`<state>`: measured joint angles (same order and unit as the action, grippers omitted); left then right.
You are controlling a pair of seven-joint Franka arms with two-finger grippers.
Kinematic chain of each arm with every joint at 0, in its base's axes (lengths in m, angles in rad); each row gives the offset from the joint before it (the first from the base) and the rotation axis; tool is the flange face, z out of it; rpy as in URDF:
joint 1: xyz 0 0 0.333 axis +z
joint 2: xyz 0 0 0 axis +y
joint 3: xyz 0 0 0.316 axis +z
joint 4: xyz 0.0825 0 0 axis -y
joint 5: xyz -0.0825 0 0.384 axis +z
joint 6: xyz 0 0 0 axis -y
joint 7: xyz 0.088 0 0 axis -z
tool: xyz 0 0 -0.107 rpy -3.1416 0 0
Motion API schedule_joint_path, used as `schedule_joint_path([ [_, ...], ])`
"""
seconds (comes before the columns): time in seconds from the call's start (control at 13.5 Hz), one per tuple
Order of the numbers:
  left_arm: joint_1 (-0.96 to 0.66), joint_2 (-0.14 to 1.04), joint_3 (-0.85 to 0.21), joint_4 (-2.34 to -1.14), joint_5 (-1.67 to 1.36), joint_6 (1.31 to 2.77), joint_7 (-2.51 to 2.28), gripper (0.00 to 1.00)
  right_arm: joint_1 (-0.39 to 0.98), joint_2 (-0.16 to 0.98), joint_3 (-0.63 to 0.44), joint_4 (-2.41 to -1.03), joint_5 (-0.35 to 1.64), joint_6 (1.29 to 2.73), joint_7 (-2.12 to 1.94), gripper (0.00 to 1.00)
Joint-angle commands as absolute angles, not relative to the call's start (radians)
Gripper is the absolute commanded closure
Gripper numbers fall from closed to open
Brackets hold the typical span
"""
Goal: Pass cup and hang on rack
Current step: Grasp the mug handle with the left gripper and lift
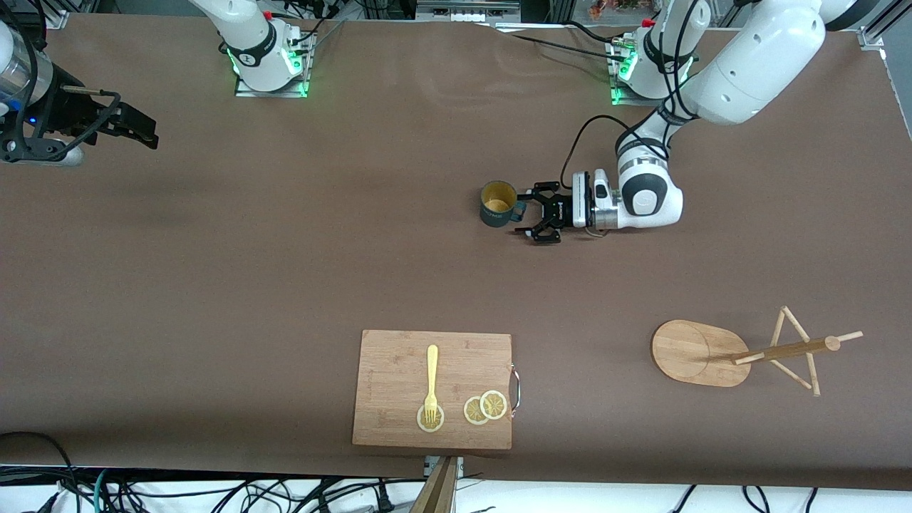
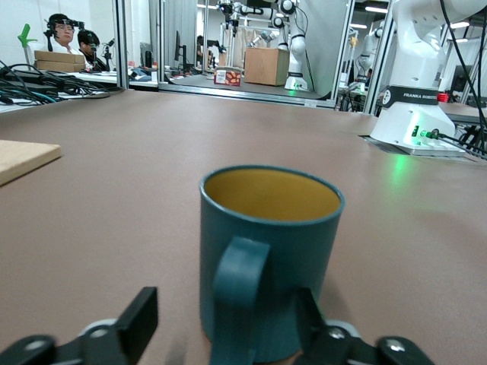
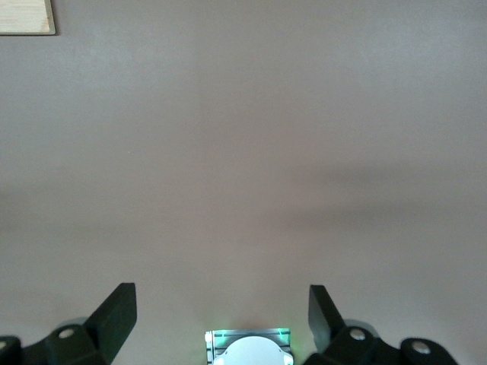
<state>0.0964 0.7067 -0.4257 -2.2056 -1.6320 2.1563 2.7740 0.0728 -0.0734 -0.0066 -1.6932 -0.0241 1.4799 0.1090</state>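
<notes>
The dark teal cup (image 1: 497,203) with a mustard-yellow inside stands upright on the brown table, its handle toward my left gripper (image 1: 529,212). That gripper is open and low at the table, one finger on each side of the handle, not closed on it. In the left wrist view the cup (image 2: 270,251) fills the middle between the open fingers (image 2: 141,319) of the left gripper (image 2: 228,327). The bamboo rack (image 1: 702,353) has its oval base flat on the table near the left arm's end, nearer the front camera. My right gripper (image 1: 146,132) waits open and empty high above the table on my right side, also shown in its own view (image 3: 221,312).
A bamboo cutting board (image 1: 432,388) with a metal handle lies near the front edge. It carries a yellow fork (image 1: 431,381) and lemon slices (image 1: 484,407). Its corner shows in the left wrist view (image 2: 23,156) and the right wrist view (image 3: 27,17).
</notes>
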Motion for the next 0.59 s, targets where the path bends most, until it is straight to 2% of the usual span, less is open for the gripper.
schedule_joint_path([
  [0.0,0.106,0.735,-0.43,-2.204,-1.693,2.134,2.956,0.85,0.067,-0.069,-0.002,-1.675,-0.029,1.47,0.106,0.0],
  [0.07,0.109,0.735,-0.43,-2.204,-1.692,2.125,2.923,0.97,0.067,-0.069,-0.002,-1.675,-0.029,1.47,0.106,0.0],
  [0.15,0.11,0.735,-0.43,-2.204,-1.692,2.099,2.89,1.0,0.067,-0.069,-0.002,-1.675,-0.029,1.468,0.107,0.0],
  [0.52,0.127,0.709,-0.43,-2.191,-1.684,2.019,2.67,1.0,0.067,-0.069,-0.002,-1.675,-0.028,1.468,0.107,0.0],
])
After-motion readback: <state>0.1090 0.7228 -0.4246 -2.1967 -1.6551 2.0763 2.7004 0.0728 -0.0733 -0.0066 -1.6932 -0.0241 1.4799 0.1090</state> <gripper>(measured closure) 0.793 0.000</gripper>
